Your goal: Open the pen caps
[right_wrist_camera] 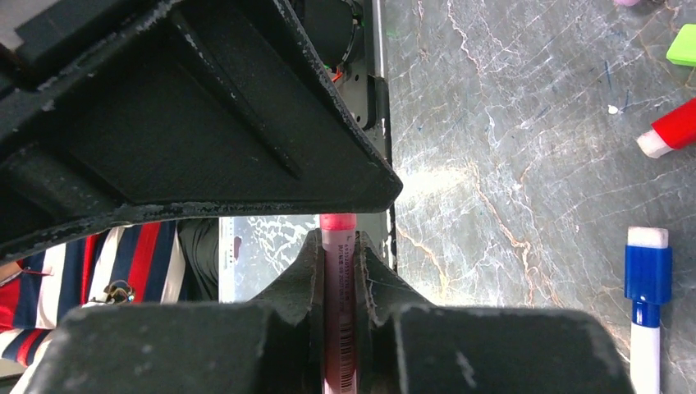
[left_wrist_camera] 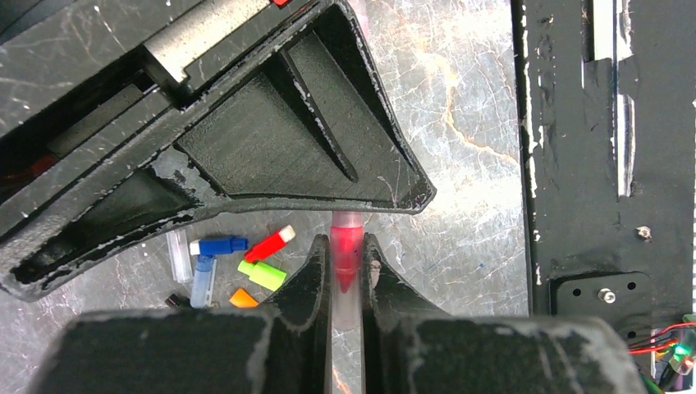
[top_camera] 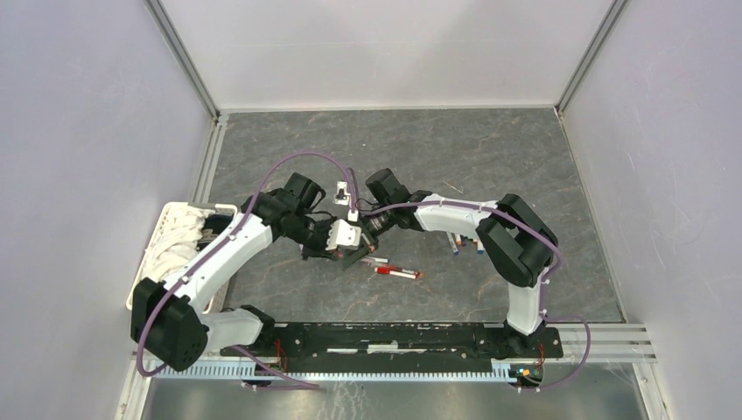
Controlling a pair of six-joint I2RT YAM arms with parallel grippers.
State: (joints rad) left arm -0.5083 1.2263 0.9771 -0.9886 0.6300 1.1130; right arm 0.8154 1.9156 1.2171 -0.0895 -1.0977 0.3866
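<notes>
Left gripper (left_wrist_camera: 345, 250) was pinched narrow on a pen (left_wrist_camera: 345, 267). Its two black fingers pressed against a red stretch of the barrel, and a paler pink end poked out past the tips. Right gripper (right_wrist_camera: 338, 246) was squeezed just as tight on the same pen from the opposite end, with a printed reddish barrel between its fingers and a red end showing beyond them. From above, both arms met nose to nose over the middle of the grey marbled table (top_camera: 490, 149), the pen bridging them above the surface. I could not tell whether its cap was seated or parted, since the fingers covered the join. Below the left gripper, loose pieces lay close together: a blue cap (left_wrist_camera: 223, 245), a green cap (left_wrist_camera: 263, 275), an orange cap (left_wrist_camera: 242, 297) and a red cap (left_wrist_camera: 269, 244) with a white end. Near the right gripper rested a blue-capped pen (right_wrist_camera: 648, 279). A red pen (top_camera: 398, 272) lay just in front of the grippers, and a white basket (top_camera: 185, 210) sat at the table's left edge.
</notes>
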